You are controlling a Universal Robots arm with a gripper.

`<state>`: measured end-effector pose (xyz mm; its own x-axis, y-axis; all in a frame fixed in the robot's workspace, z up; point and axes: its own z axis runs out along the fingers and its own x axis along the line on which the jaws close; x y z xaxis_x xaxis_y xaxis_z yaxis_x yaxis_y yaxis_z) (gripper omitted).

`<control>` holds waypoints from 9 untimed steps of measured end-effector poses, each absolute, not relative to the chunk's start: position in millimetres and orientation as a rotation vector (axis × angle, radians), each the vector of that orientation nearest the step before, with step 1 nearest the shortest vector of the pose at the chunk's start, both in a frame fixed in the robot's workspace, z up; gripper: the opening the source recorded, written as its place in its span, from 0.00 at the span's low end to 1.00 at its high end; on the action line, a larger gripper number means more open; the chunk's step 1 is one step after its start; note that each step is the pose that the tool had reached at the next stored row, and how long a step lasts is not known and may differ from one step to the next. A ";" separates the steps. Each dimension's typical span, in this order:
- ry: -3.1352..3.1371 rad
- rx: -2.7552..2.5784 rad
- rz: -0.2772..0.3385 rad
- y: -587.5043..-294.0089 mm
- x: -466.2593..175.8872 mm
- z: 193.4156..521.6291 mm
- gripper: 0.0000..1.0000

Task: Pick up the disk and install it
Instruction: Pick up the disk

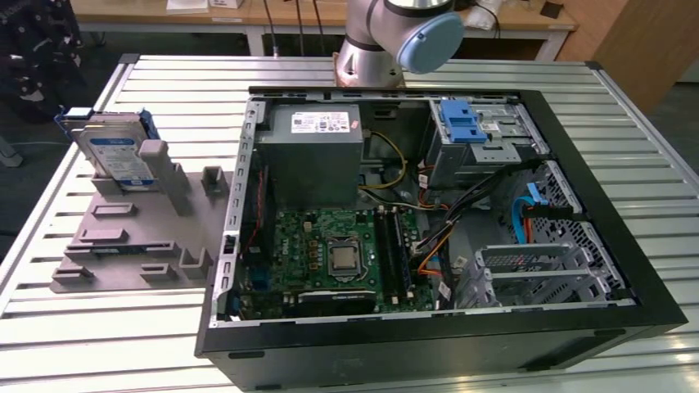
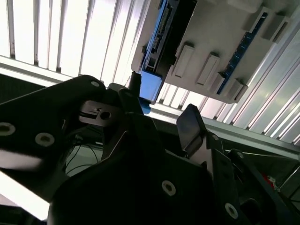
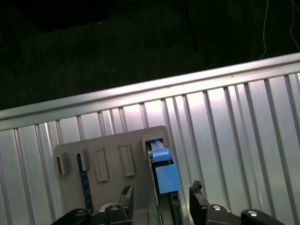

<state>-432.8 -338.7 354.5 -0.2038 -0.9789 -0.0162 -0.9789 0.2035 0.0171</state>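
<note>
The disk [image 1: 113, 152] stands on edge in a slot of the grey holder [image 1: 131, 237], at the exterior view's left. It is silver with a blue-and-white label. In the first wrist view I look down on the disk's thin edge and blue rail [image 3: 161, 169]. My gripper [image 3: 161, 194] is above it, open, with one fingertip [image 3: 196, 189] on each side and apart from the disk. In the second wrist view the disk's edge [image 2: 161, 37] sits in the holder [image 2: 225, 42], beyond my gripper [image 2: 161, 103], whose black fingers [image 2: 190, 124] stand spread.
An open computer case [image 1: 611, 205] lies on the ribbed metal table [image 1: 175, 82], beside the holder. Inside are a grey power box [image 1: 311, 155], a green board [image 1: 327, 254] and a silver cage with a blue latch [image 1: 464, 123]. The table's edge [image 3: 154, 86] runs just past the holder.
</note>
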 end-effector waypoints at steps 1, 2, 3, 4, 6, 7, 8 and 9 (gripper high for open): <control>2.429 -1.987 0.035 -338.7 -433.0 353.1 0.58; 2.424 -1.991 0.034 -338.7 -433.2 351.6 0.58; 2.420 -1.996 0.033 -338.7 -433.2 349.8 0.64; 2.416 -2.001 0.033 -338.7 -433.2 348.0 0.64; 2.400 -2.020 0.032 -338.7 -433.2 345.0 0.64; 2.387 -2.035 0.032 -338.7 -433.2 343.5 0.64; 2.371 -2.054 0.032 -338.7 -433.2 342.0 0.64; 2.358 -2.068 0.032 -338.7 -433.2 341.0 0.64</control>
